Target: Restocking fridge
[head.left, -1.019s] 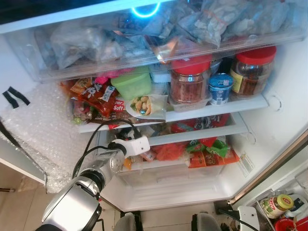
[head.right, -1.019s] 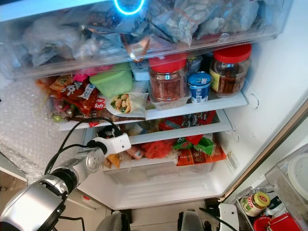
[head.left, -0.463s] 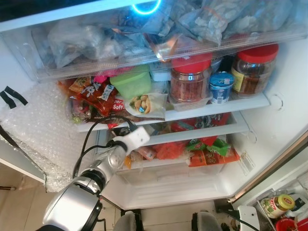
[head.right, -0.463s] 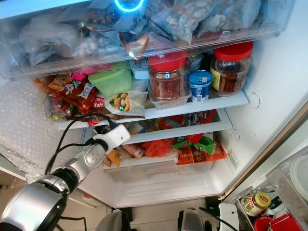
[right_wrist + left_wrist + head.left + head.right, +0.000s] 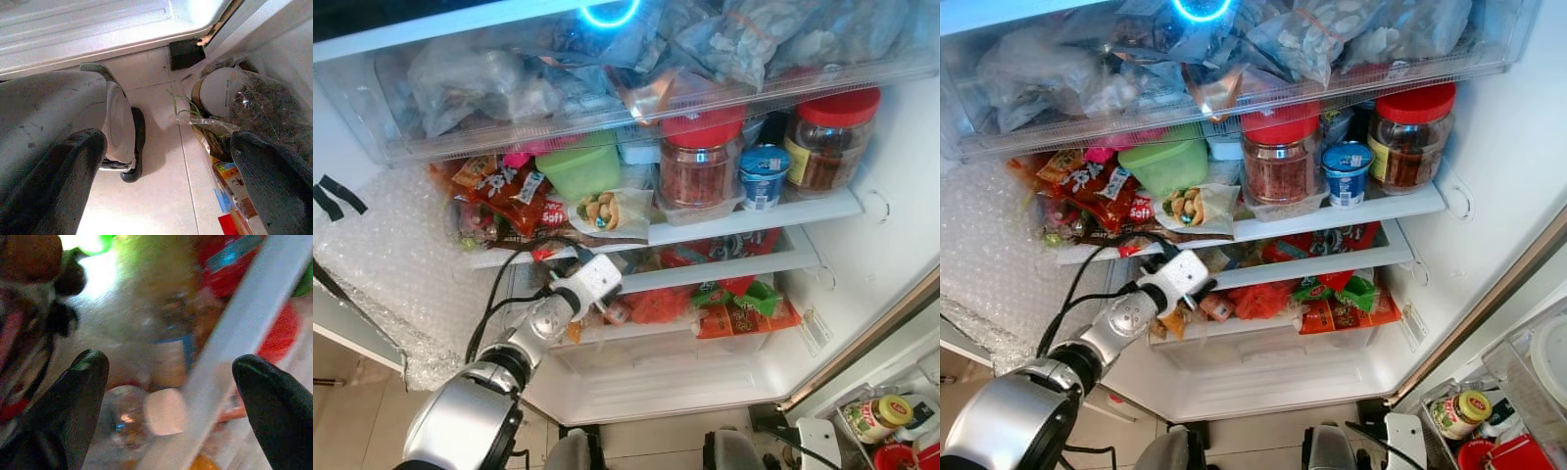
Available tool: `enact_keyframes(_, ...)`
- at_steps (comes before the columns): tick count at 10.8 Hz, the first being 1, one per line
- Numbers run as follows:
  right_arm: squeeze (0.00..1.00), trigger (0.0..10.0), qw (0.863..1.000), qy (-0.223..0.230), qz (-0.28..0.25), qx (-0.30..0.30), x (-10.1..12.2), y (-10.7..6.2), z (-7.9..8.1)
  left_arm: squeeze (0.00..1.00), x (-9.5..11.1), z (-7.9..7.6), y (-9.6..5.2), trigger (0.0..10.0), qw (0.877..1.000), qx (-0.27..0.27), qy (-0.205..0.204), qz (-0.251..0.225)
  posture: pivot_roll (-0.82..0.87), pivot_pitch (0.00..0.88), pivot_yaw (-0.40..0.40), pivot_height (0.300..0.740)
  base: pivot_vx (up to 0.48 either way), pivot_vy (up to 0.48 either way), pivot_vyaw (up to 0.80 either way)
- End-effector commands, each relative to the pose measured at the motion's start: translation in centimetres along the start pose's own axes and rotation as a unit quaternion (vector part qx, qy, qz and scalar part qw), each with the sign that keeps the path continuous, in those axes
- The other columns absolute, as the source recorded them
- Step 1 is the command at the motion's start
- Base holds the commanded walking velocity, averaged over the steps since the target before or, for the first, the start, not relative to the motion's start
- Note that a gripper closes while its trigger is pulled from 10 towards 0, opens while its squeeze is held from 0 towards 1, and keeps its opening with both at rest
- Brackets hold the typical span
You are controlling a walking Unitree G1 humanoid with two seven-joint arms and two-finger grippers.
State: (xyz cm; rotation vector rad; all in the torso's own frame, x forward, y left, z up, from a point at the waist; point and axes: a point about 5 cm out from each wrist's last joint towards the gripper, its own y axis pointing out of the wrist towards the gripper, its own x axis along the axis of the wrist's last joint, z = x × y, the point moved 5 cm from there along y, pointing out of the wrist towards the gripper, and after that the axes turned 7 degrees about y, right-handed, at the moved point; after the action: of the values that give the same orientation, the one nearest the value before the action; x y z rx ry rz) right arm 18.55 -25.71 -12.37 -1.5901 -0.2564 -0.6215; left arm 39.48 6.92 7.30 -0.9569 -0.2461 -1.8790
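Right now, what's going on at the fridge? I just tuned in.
The fridge stands open and packed. The left gripper is reaching into the lower shelf, just under the shelf with the red-lidded jars. Its fingers are open, with nothing between them; ahead of them, blurred, is a small bottle with a pale cap among the packets. The right gripper hangs idle, open, low over the floor beside the fridge's base.

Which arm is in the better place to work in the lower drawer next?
Left, probably. The left gripper is open at the drawer among the packets; the right gripper hangs over the floor.
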Motion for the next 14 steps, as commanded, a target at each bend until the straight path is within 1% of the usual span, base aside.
enact_keyframes(1, 0.00, 10.0, 1.000, -0.001, 0.023, 0.011, -1.4, 0.0, 0.9, 0.00, -0.3, -0.2, -0.4, 10.0, 1.000, -0.016, -0.006, -0.011, -0.13, 0.109, 0.142, 0.660, 0.000, 0.000, 0.00)
enact_keyframes(2, 0.00, 10.0, 1.000, -0.001, 0.022, 0.011, -1.3, 0.0, 0.9, 0.00, 0.3, -0.5, -0.6, 10.0, 0.999, -0.028, -0.005, -0.033, -0.13, 0.107, 0.144, 0.660, 0.000, 0.000, 0.00)
enact_keyframes(3, 0.00, 10.0, 1.000, 0.000, 0.022, 0.011, -1.3, 0.0, 0.9, 0.00, 0.6, -0.5, -0.7, 10.0, 0.998, -0.028, -0.009, -0.047, -0.13, 0.106, 0.145, 0.660, 0.000, 0.000, 0.00)
enact_keyframes(4, 0.00, 10.0, 1.000, -0.001, 0.021, 0.012, -1.2, 0.0, 1.0, 0.00, 1.3, -0.8, -1.2, 10.0, 0.996, -0.037, -0.014, -0.086, -0.13, 0.104, 0.145, 0.660, 0.000, 0.000, 0.00)
enact_keyframes(5, 0.00, 10.0, 1.000, 0.000, 0.021, 0.011, -1.1, 0.1, 1.0, 0.00, 1.4, -0.8, -1.5, 10.0, 0.994, -0.041, -0.025, -0.099, -0.13, 0.098, 0.147, 0.660, 0.000, 0.000, 0.00)
enact_keyframes(6, 0.00, 10.0, 1.000, 0.000, 0.020, 0.011, -1.0, 0.1, 1.0, 0.00, 1.3, -1.0, -2.0, 10.0, 0.992, -0.053, -0.048, -0.108, -0.13, 0.093, 0.147, 0.660, 0.000, 0.000, 0.00)
enact_keyframes(7, 0.00, 10.0, 1.000, -0.002, 0.020, 0.011, -0.9, 0.1, 1.0, 0.00, 0.6, -3.0, -3.2, 10.0, 0.984, -0.120, -0.062, -0.114, -0.12, 0.089, 0.145, 0.660, 0.000, 0.000, 0.00)
enact_keyframes(8, 0.00, 10.0, 1.000, -0.004, 0.020, 0.011, -0.8, 0.1, 0.9, 0.00, -0.1, -4.0, -4.1, 10.0, 0.979, -0.153, -0.075, -0.109, -0.12, 0.084, 0.143, 0.660, 0.000, 0.000, 0.00)
enact_keyframes(9, 0.00, 10.0, 1.000, -0.007, 0.021, 0.012, -0.8, 0.1, 0.9, 0.00, -0.7, -4.3, -4.9, 10.0, 0.978, -0.162, -0.084, -0.102, -0.11, 0.081, 0.141, 0.660, 0.000, 0.000, 0.00)
enact_keyframes(10, 0.00, 10.0, 1.000, -0.009, 0.021, 0.012, -0.8, 0.1, 0.9, 0.00, -1.4, -4.5, -5.3, 10.0, 0.981, -0.153, -0.084, -0.090, -0.11, 0.076, 0.138, 0.660, 0.000, 0.000, 0.00)
enact_keyframes(11, 0.00, 10.0, 1.000, -0.013, 0.021, 0.013, -0.7, 0.1, 0.9, 0.00, -2.2, -4.3, -5.8, 10.0, 0.985, -0.123, -0.090, -0.078, -0.11, 0.073, 0.142, 0.660, 0.000, 0.000, 0.00)
enact_keyframes(12, 0.00, 10.0, 1.000, -0.013, 0.021, 0.013, -0.7, 0.1, 0.9, 0.00, -2.7, -3.8, -6.2, 10.0, 0.989, -0.081, -0.098, -0.071, -0.11, 0.073, 0.142, 0.660, 0.000, 0.000, 0.00)
enact_keyframes(13, 0.00, 10.0, 1.000, -0.015, 0.022, 0.013, -0.7, 0.1, 0.9, 0.00, -3.4, -3.8, -6.6, 10.0, 0.990, -0.062, -0.115, -0.053, -0.12, 0.071, 0.143, 0.660, 0.000, 0.000, 0.00)
enact_keyframes(14, 0.00, 10.0, 0.999, -0.020, 0.023, 0.014, -0.7, 0.1, 0.9, 0.00, -4.1, -3.7, -7.3, 10.0, 0.988, -0.026, -0.146, -0.041, -0.12, 0.072, 0.140, 0.660, 0.000, 0.000, 0.00)
